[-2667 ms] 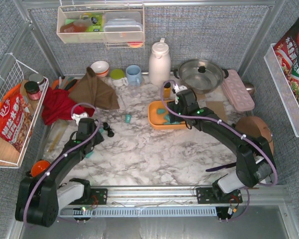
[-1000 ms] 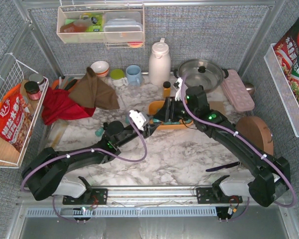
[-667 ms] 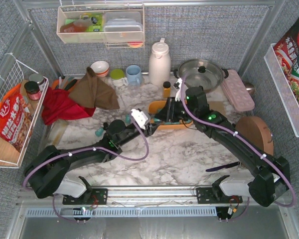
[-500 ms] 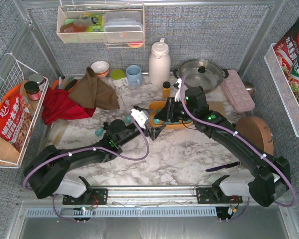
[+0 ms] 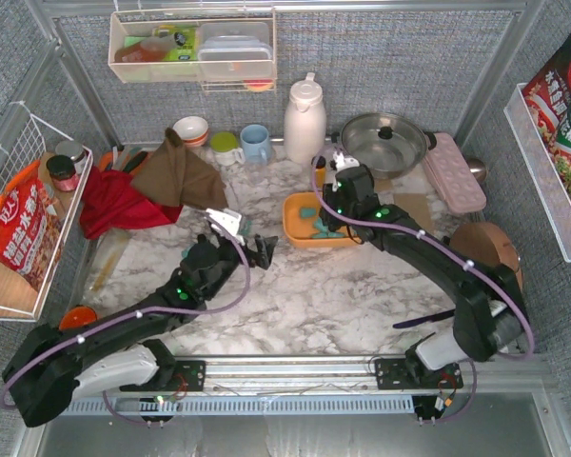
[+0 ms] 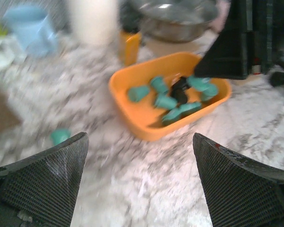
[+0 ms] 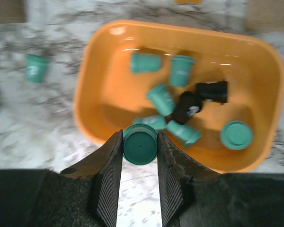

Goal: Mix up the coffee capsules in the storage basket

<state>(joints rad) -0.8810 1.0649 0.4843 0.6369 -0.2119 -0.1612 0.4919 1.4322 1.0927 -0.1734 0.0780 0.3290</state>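
The orange storage basket (image 5: 288, 217) sits mid-table, its wall also showing in the left wrist view (image 6: 146, 128) and the right wrist view (image 7: 87, 101). Inside lie several coffee capsules, teal (image 7: 146, 62) and black (image 7: 211, 91), also seen from the left wrist (image 6: 138, 93). My right gripper (image 7: 140, 147) hangs over the basket's near rim, shut on a teal capsule (image 7: 140, 150) whose flat end faces the camera. Left of the basket, my left gripper (image 6: 142, 189) stands wide open above bare marble with nothing between its fingers. One loose teal capsule (image 6: 60, 136) lies on the table left of the basket (image 7: 36, 67).
Behind the basket stand an amber bottle (image 6: 129, 47), a white thermos (image 5: 305, 119), a steel pot (image 5: 383, 141) and a blue mug (image 5: 256, 143). A pink egg tray (image 5: 454, 171) lies at the right. Brown (image 5: 181, 171) and red (image 5: 114, 202) cloths lie at the back left.
My left gripper opened wide and drew back to the left, away from the basket. The right gripper closed on a teal capsule and shifted slightly left over the basket.
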